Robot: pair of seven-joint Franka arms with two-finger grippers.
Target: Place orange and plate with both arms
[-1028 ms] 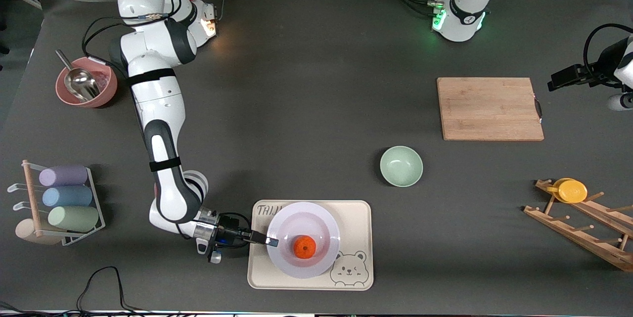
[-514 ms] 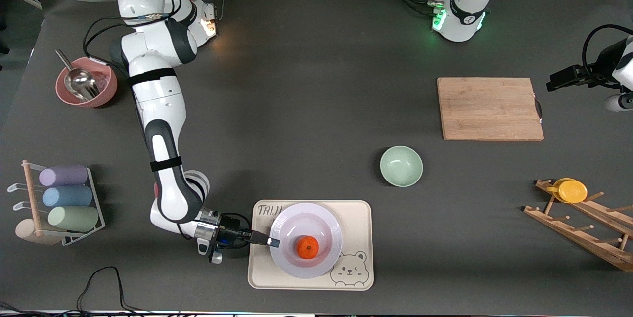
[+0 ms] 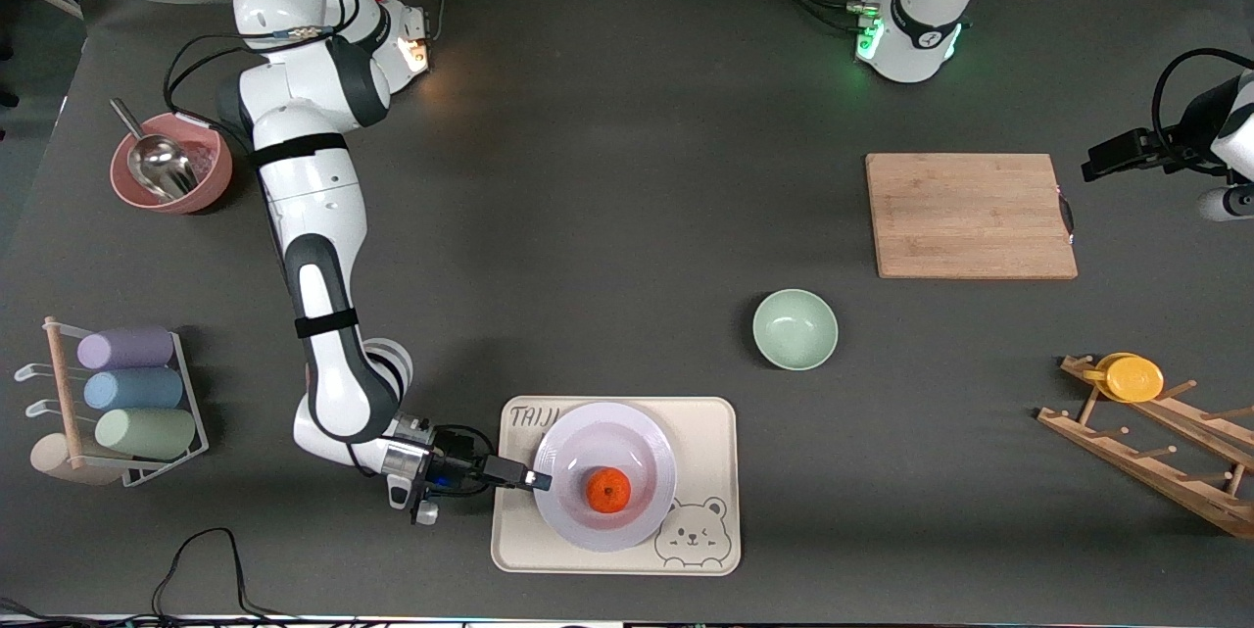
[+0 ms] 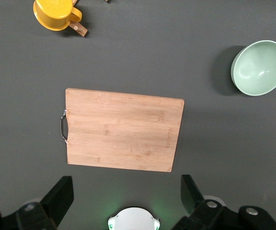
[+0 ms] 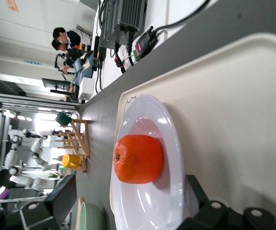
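The white plate (image 3: 627,452) lies on the beige bear tray (image 3: 710,427), near the front edge of the table. The orange (image 3: 607,490) sits in the plate's well. My right gripper (image 3: 534,482) is low at the plate's rim on the side toward the right arm's end. In the right wrist view its open gripper (image 5: 129,184) has one finger on each side of the plate's rim (image 5: 173,143), with the orange (image 5: 138,159) just ahead. My left gripper (image 3: 1102,158) waits open and empty in the air by the cutting board (image 3: 970,215); its wrist view shows its open gripper (image 4: 126,184) above the board (image 4: 123,129).
A pale green bowl (image 3: 795,329) stands between the tray and the board. A wooden rack with a yellow cup (image 3: 1134,378) is at the left arm's end. A pink bowl with a scoop (image 3: 171,163) and a rack of pastel cups (image 3: 127,391) are at the right arm's end.
The plate with the orange is still on the tray. My right gripper has opened at the rim. The left arm has barely moved.
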